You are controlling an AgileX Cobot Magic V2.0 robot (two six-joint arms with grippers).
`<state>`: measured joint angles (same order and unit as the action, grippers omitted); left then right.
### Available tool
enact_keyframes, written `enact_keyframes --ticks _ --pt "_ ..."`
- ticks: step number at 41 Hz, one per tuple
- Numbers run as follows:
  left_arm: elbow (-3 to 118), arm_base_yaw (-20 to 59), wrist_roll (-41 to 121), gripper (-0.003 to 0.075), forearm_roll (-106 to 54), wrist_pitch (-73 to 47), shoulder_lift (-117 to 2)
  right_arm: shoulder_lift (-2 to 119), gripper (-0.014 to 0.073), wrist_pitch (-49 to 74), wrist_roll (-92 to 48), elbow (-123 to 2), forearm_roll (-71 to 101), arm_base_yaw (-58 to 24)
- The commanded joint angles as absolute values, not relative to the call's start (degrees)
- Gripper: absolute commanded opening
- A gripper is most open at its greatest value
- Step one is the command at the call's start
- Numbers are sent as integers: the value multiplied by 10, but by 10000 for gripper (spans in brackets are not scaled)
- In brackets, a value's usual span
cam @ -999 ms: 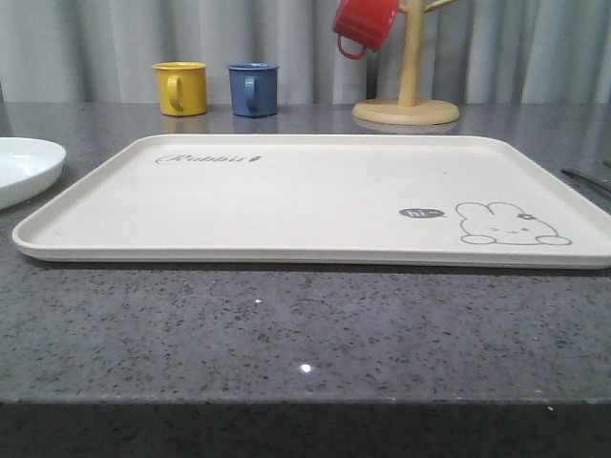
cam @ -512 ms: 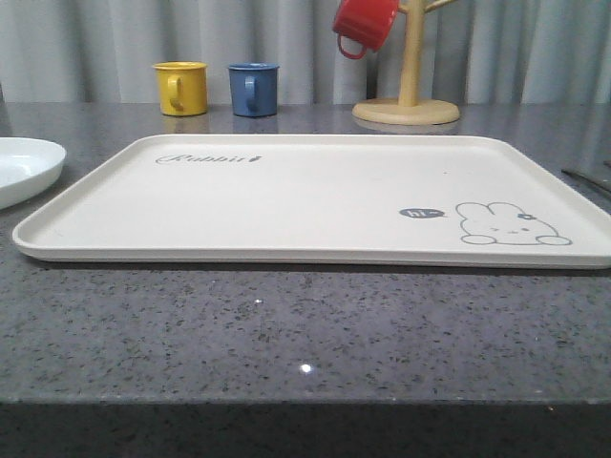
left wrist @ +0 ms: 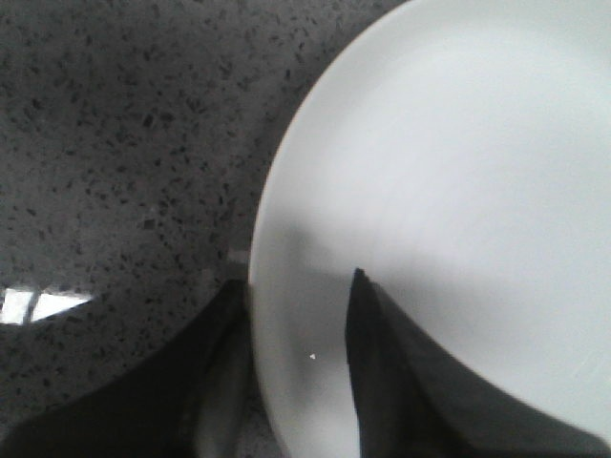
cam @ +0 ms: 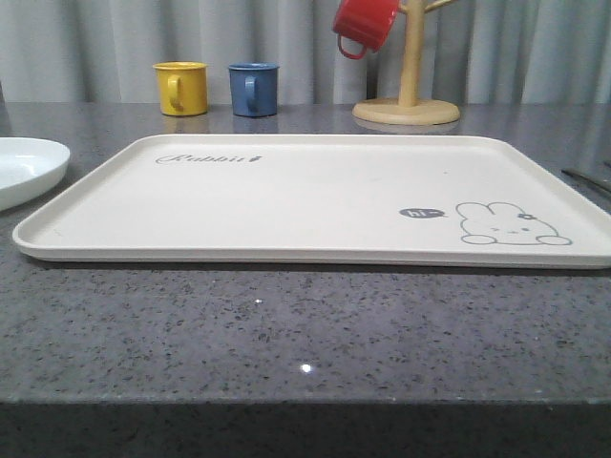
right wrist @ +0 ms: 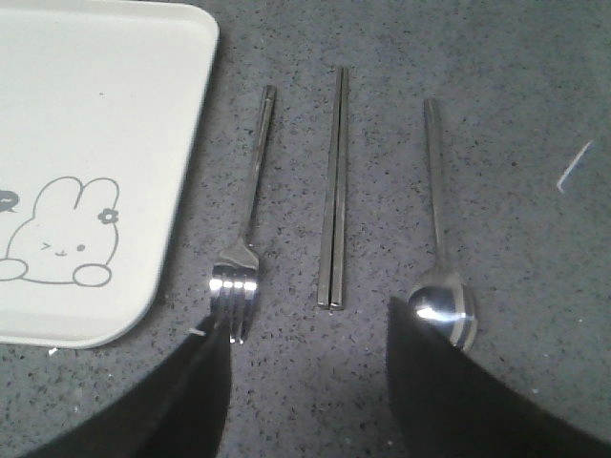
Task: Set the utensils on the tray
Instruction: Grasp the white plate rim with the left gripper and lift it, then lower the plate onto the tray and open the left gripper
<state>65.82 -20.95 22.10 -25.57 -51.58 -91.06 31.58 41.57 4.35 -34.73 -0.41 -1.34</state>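
The cream tray (cam: 305, 191) with the rabbit drawing lies in the middle of the grey table, with nothing on it. The white plate (cam: 24, 167) sits just left of the tray. My left gripper (left wrist: 298, 281) straddles the rim of the plate (left wrist: 458, 172), one finger inside and one outside, closing on it. To the right of the tray's corner (right wrist: 95, 86) lie the fork (right wrist: 250, 219), the pair of chopsticks and the spoon (right wrist: 439, 239), side by side. My right gripper (right wrist: 307, 320) hovers open above their heads, holding nothing.
A yellow mug (cam: 181, 88) and a blue mug (cam: 253, 89) stand behind the tray. A red mug (cam: 366, 24) hangs on a wooden mug tree (cam: 409, 95) at the back right. Bare table lies between the tray and the front edge.
The plate has shifted slightly to the right, towards the tray. Nothing else has moved.
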Motion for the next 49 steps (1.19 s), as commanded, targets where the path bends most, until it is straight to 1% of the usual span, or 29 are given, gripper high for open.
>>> enact_keyframes --ticks 1,8,10,17,24,34,40,49 --pt "676 -211 223 139 -266 -506 -891 322 402 381 41 -367 -13 -11" --pt "676 -211 223 7 -266 -513 -891 322 402 381 41 -367 -13 -11" --pt "676 -211 223 -19 -266 -513 -891 322 402 381 41 -367 -13 -11" --pt "683 -211 223 -20 -261 -511 -883 322 402 381 41 -367 -13 -11" --pt "712 -211 223 -20 -262 -516 -849 322 402 381 41 -367 -13 -11" --pt "768 -198 240 -20 -324 -581 -809 322 402 381 41 -367 -13 -11" --pt "779 -144 243 -20 -332 -611 -808 322 402 381 41 -367 -13 -11" --pt "778 -22 244 -20 -331 -612 -836 322 402 381 41 -367 -13 -11"
